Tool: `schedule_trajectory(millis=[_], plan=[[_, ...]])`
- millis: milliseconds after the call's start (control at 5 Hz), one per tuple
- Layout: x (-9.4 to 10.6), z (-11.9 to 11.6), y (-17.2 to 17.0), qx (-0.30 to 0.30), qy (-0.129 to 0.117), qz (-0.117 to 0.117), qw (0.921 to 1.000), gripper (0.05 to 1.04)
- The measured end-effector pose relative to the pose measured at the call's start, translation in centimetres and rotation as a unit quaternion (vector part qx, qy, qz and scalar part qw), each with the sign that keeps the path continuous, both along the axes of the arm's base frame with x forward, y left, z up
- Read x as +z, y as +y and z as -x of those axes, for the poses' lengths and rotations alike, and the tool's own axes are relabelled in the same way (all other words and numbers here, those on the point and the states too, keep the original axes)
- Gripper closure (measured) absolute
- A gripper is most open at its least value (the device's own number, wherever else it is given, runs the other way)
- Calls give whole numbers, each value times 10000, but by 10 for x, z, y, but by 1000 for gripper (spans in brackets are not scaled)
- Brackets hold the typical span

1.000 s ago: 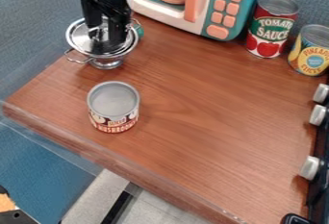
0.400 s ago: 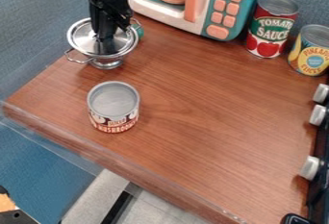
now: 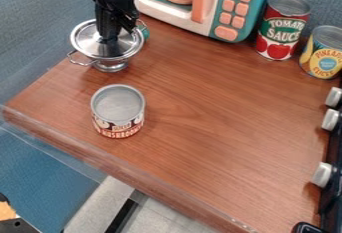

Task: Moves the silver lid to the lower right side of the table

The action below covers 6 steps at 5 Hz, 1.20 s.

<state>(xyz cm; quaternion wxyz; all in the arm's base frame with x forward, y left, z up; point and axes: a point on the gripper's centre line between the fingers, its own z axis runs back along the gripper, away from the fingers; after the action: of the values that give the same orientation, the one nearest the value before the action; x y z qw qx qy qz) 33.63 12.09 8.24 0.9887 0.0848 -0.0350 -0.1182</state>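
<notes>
"Since the silver lid (image 3: 83, 39) is what has to travel, where is it?"

"At ten to eleven o'clock on the table (image 3: 214, 119), lying nearly level on top of the metal pot (image 3: 111, 67)."

"And the gripper (image 3: 109, 40)?"

"Straight above, pointing down at the lid's middle. It's drawn in narrow, with its tips close together, and I take it to be pinching the knob, though the knob itself is hidden."

"Good place to hold it?"

"The best, I'd say. It looks like thin, stiff metal: light, not fragile, but slick. Pinched at the centre it should hang balanced; by the rim it would probably tip or slide away."

"What's the next move?"

"Straight up first, until it clears the pot. If the rim catches, the pot could come along, or the lid could swivel in the grip. Then carry it towards five o'clock."

"Anything along the way?"

"The short can (image 3: 118, 112) stands at six o'clock from the pot, so I'd pass on its three o'clock side. At the far end, stay off the stove knobs (image 3: 323, 174) at four o'clock, and lower gently, since hard metal may skid on smooth wood."

"So the carrying is all to do?"

"Yes, the lid is still on the pot."
</notes>
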Motion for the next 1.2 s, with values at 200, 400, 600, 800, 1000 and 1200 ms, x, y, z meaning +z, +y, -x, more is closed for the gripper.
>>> schedule_trajectory(millis=[200,400,600,800,1000,1200], plan=[[11,-1,-14,-121,-100,174,9997,1031],[42,1,-32,-310,-361,301,9984,1031],[82,7,-67,-672,-844,340,9936,1031],[79,13,-113,-1533,-762,631,9832,1031],[70,19,-161,-2575,-636,744,9613,1031],[45,37,-211,-3202,-465,828,9426,1031]])
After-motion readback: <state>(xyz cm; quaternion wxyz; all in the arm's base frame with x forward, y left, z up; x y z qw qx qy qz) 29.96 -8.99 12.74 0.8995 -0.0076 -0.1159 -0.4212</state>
